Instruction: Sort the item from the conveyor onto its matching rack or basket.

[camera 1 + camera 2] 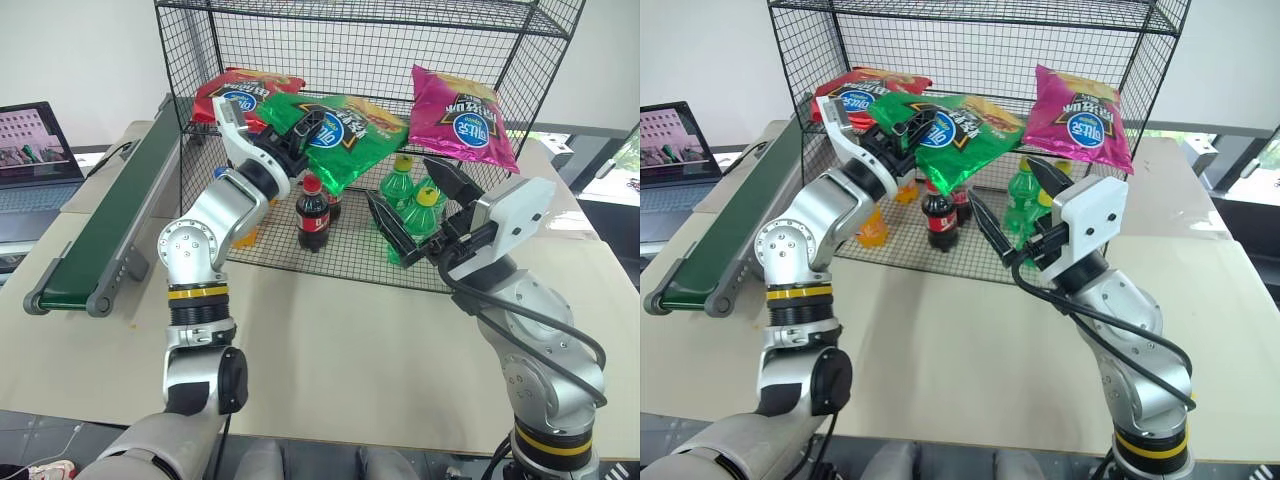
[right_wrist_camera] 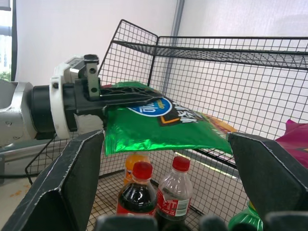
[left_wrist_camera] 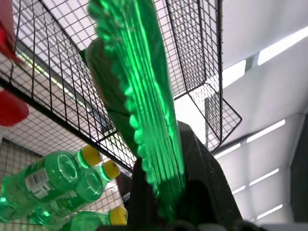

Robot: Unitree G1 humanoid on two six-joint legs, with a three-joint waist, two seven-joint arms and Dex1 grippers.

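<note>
Already off the long dark-green conveyor belt [image 1: 105, 225] at the frame's left, the glossy green chip bag [image 1: 345, 135] hangs upper centre, clamped by the left end effector [image 1: 300, 128] at the black wire-mesh rack's [image 1: 350, 60] middle tier, unreleased, while the right end effector [image 1: 420, 205] gapes empty.

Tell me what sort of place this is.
Most likely a robotics lab set up as a mock shop sorting station: a small conveyor on a plain table, a black wire rack stocked with chip bags and drink bottles, and a laptop beside it.
</note>
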